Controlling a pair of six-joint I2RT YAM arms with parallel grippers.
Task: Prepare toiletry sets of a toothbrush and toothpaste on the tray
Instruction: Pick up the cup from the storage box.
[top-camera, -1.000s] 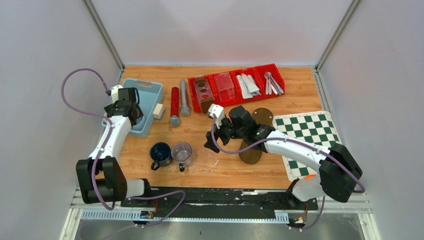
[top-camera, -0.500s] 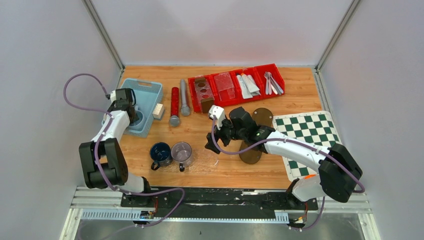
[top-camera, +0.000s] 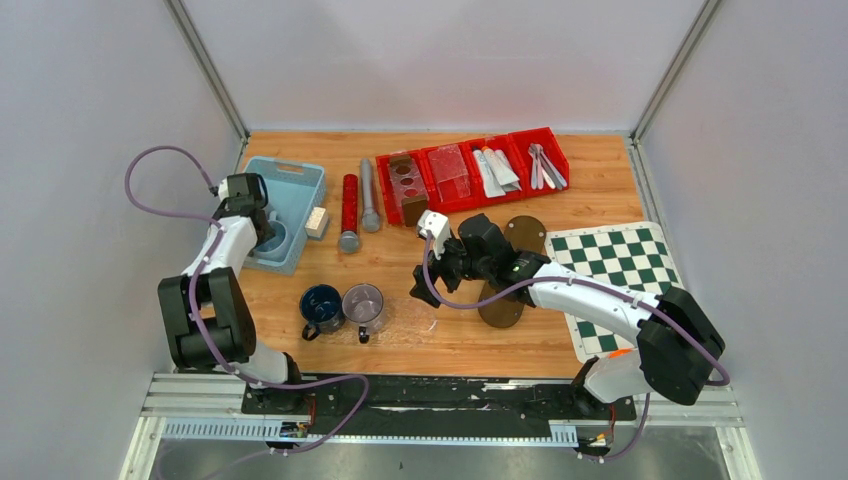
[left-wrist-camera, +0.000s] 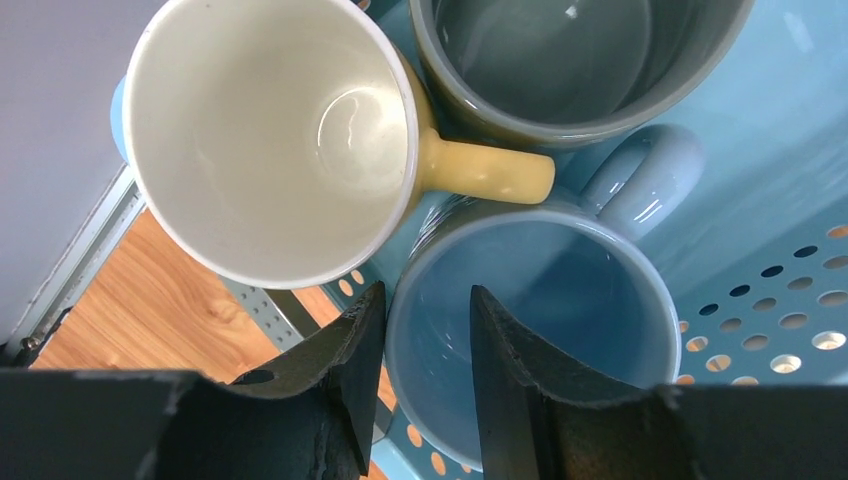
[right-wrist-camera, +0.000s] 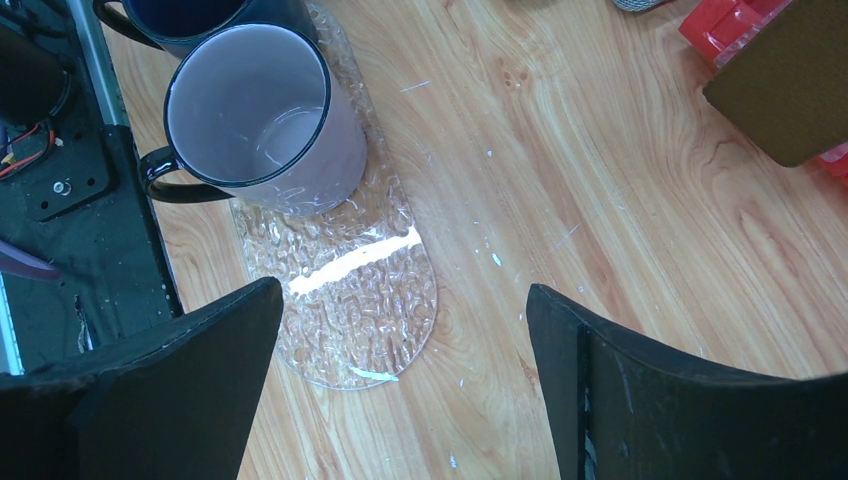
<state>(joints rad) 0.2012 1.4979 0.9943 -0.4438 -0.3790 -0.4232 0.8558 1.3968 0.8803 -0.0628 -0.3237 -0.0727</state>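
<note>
Utensils lie in the rightmost red bin, and toothpaste tubes in the bin beside it. The tray is a clear dimpled oval plate on the table, with a lilac mug standing on it. My right gripper hangs wide open over the wood at the tray's end, holding nothing. My left gripper is down in the blue basket. It is open and straddles the rim of a light blue mug, one finger outside and one inside.
A cream mug with a yellow handle and a grey mug crowd the basket. A dark blue mug, red cylinder, grey cylinder, dark discs and a chessboard lie around.
My left gripper has dropped into the basket and its jaws have narrowed around the light blue mug's rim. The right arm has not moved.
</note>
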